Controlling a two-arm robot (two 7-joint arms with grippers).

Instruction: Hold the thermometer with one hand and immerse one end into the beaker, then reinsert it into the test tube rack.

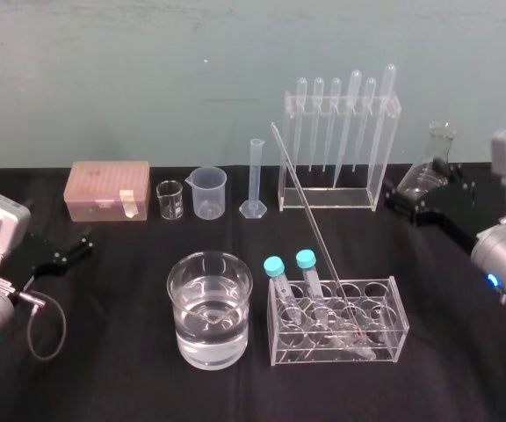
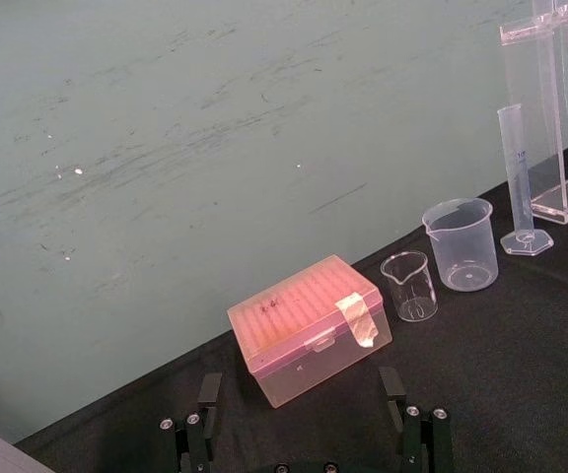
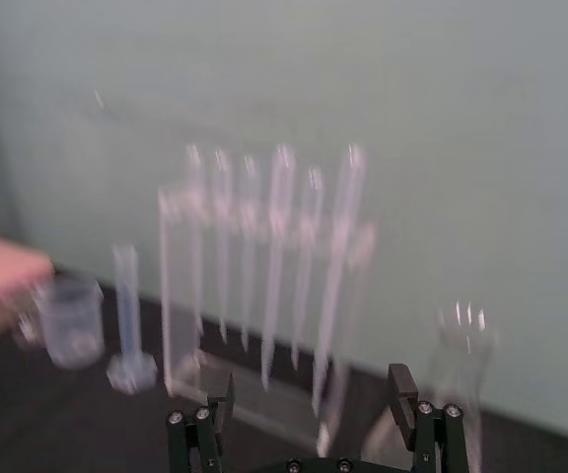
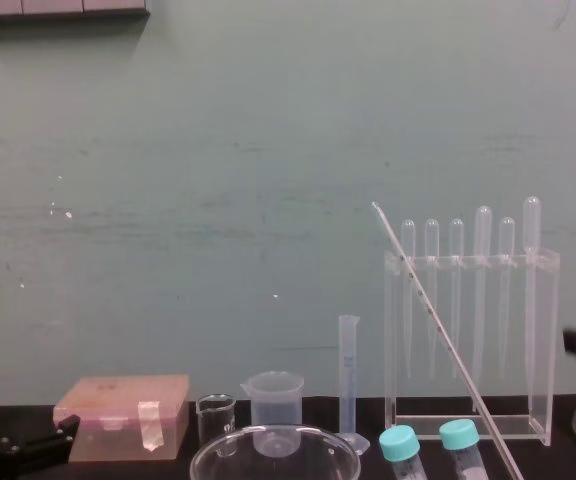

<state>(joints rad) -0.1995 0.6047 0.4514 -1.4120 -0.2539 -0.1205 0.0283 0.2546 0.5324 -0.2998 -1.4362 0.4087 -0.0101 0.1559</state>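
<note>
The thermometer (image 1: 312, 220) leans in the test tube rack (image 1: 398, 330) near the tabletop's front edge, its top free for gripping. The water-filled beaker (image 1: 209, 347) stands just beside. The right claw (image 1: 402, 199) hangs released near the back right corner, and the left claw (image 1: 79, 244) rests released at the left edge.

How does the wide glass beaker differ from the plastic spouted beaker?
The wide glass beaker is clear, broader and partly filled, standing in front; the plastic spouted beaker is cloudy, narrower and empty, in the back row. Both stand upright; the left gripper is parked open at one side and the right gripper is moving, open, at the other.
</note>
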